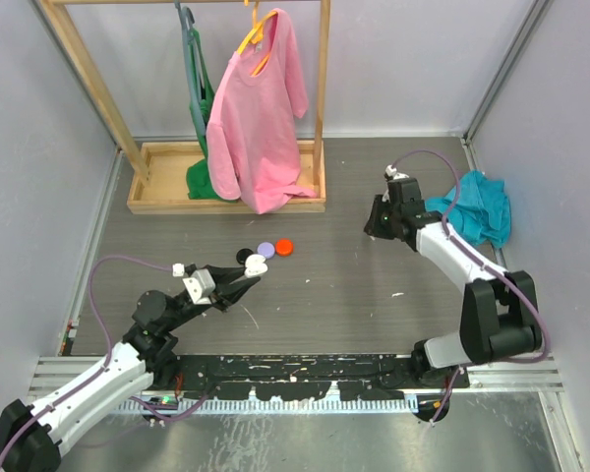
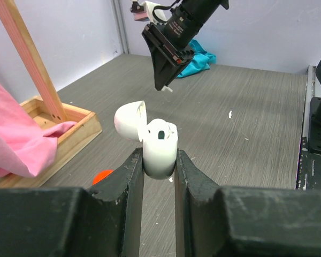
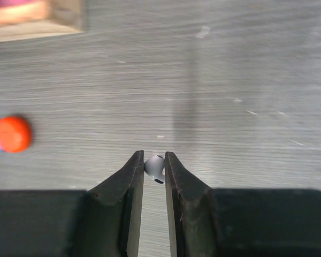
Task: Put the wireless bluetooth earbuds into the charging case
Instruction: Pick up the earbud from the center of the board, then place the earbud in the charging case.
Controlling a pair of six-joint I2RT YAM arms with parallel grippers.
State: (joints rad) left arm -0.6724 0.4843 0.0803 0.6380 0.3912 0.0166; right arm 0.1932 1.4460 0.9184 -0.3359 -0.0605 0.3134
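- At the tip of the right gripper [image 3: 154, 157], raised off the grey table [image 3: 230, 64], sits one white earbud [image 3: 155, 168], pinched across its rounded head.
- The earbud is probably very light, hard and glossy. Its curved shell could easily twist or pop out from between flat pads.
- A gentle pinch on the bulb seems the right hold. It leaves the stem end free to go into the socket first.
- The right gripper's fingers are almost together. The gap is only as wide as the bud, and both inner faces touch it.
- The left gripper [image 2: 159, 154] clamps the white charging case [image 2: 159, 140] by the two sides of its lower body, so its fingers stand only a case-width apart.
- The lid [image 2: 129, 120] is flipped back to one side, and one dark socket opening faces up and outward. I cannot tell whether any bud already sits inside.
- The case looks light, rigid and smooth, and the hinge is likely its weak point. Gripping below the rim keeps the lid and sockets clear.
- In the top view the earbud and the case are well apart, on opposite halves of the table.
- A red disc [image 1: 284, 246], a lilac disc [image 1: 265, 250] and a black disc [image 1: 244, 255] lie on the table near the case, untouched by either gripper.
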